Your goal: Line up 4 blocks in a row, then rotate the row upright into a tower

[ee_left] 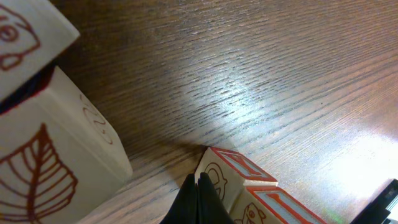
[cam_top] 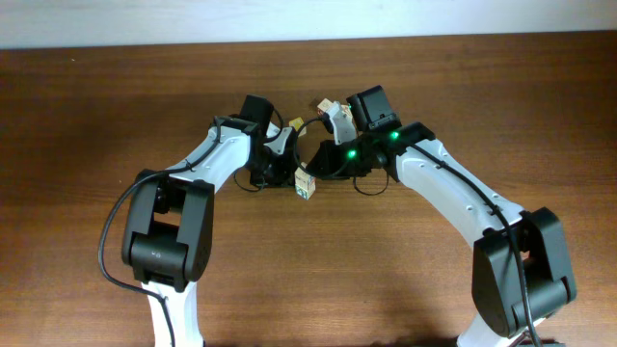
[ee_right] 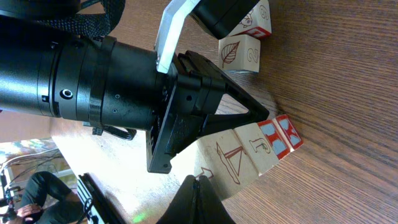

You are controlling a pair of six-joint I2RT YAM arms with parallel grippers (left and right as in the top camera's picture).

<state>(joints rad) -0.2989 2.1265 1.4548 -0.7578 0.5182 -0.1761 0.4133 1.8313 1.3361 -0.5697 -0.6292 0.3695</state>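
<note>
The left gripper [ee_left: 196, 182] and the right gripper [ee_right: 198, 186] both have fingers pressed together, holding nothing, tips close to the blocks [ee_right: 249, 152]. These lie in one short row at the centre of the table [cam_top: 96, 116], long axis slanting across the right wrist view. I count at least three, and the rest are hidden. Two red-marked cubes [ee_right: 239, 55] sit farther off, one partly covered.

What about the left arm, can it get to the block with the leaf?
Probably yes. The leaf block sits close beside the left arm's shut jaws, with only bare table between. The jaws must open first.
</note>
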